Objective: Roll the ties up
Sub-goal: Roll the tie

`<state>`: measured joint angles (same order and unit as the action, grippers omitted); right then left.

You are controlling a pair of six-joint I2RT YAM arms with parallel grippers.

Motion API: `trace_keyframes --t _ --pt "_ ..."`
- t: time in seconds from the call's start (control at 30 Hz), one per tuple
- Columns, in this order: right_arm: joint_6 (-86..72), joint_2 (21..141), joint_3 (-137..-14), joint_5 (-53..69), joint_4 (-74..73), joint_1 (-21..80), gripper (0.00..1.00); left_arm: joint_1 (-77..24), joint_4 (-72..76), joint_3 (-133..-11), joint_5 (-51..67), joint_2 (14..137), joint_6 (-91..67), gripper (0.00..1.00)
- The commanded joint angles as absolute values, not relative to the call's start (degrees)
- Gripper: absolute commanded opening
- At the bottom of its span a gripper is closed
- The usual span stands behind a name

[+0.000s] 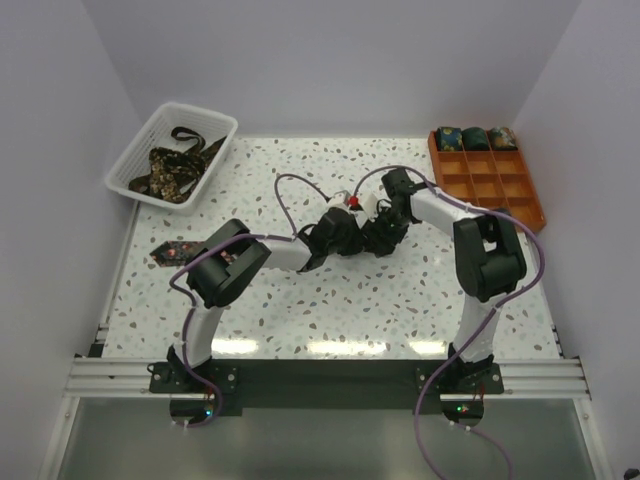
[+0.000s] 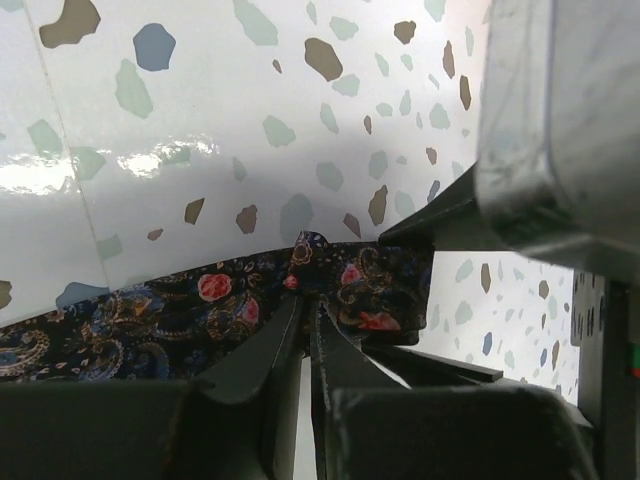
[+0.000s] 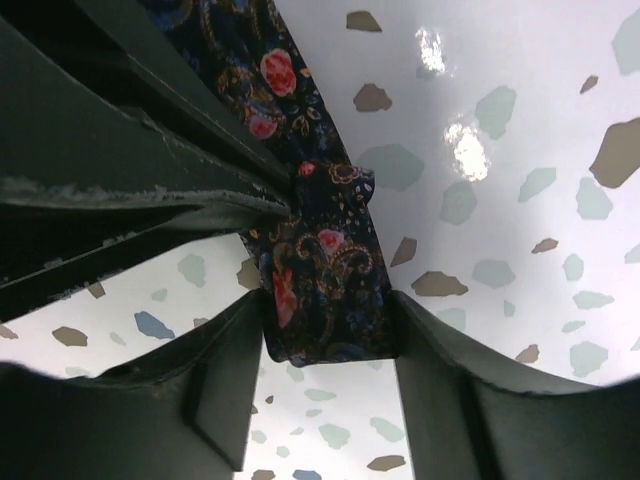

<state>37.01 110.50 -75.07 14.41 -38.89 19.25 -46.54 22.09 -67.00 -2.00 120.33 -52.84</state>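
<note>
1. The tie (image 2: 180,320) is a narrow strip of dark woven fabric printed with red flowers and tan-and-blue paisley. It lies flat on the counter (image 1: 330,300), a glossy white surface flecked with grey, brown and blue chips.
2. Seen from above, the tie's flat pointed end sits at about 9 o'clock from the middle of the counter. The strip runs from there under the left arm to the centre, where both arms meet.
3. The left end effector (image 2: 305,310) has its slim dark fingers pressed almost together. Their tips pinch the fabric just beside the folded end.
4. That end is doubled over into a short, thick, blunt fold with soft rounded edges.
5. The right end effector (image 3: 330,330) stands spread around the fold. One matte black finger meets each side edge of it, so the fold lies between them.
6. At 10 o'clock stands a white mesh basket (image 1: 130,155), rectangular with sloping walls. It holds loose ties (image 1: 170,170) in a crumpled heap.
7. At 2 o'clock lies an orange gridded tray (image 1: 480,185) of square compartments. Three rolled ties (image 1: 474,138), compact and rounded, fill its far row.
</note>
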Motion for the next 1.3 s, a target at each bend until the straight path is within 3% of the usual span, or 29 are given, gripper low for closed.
trace_keyframes --t 0.0,0.23,0.43,0.73,0.83,0.97,1.07,1.27 --pt "37.71 108.90 -74.18 13.53 -41.30 20.39 0.54 -47.29 22.33 -69.26 -1.41 120.06 -46.68 0.13" --pt "32.97 105.57 -71.72 15.99 -41.40 20.57 0.40 -47.29 22.59 -67.85 0.87 118.65 -45.00 0.13" --pt "30.41 102.31 -67.24 15.29 -39.73 22.15 0.34 -47.29 23.29 -66.01 3.60 117.08 -43.86 0.13" --pt "28.48 100.03 -67.15 13.97 -40.26 22.41 0.51 -47.29 24.17 -64.86 4.57 116.01 -43.94 0.13" --pt "24.18 95.98 -66.53 12.22 -37.80 22.33 0.69 -47.37 24.87 -64.51 5.19 116.45 -44.73 0.13" --pt "10.25 92.38 -66.62 7.13 -35.25 21.62 0.79 -47.46 25.40 -64.16 5.62 116.72 -45.88 0.13" --pt "-3.22 89.13 -64.52 5.36 -32.19 20.48 0.80 -47.64 25.58 -63.90 5.54 116.72 -46.49 0.13" --pt "-27.40 81.05 -48.73 3.43 -18.67 18.02 0.80 -47.99 25.58 -63.46 5.45 116.98 -48.07 0.13"
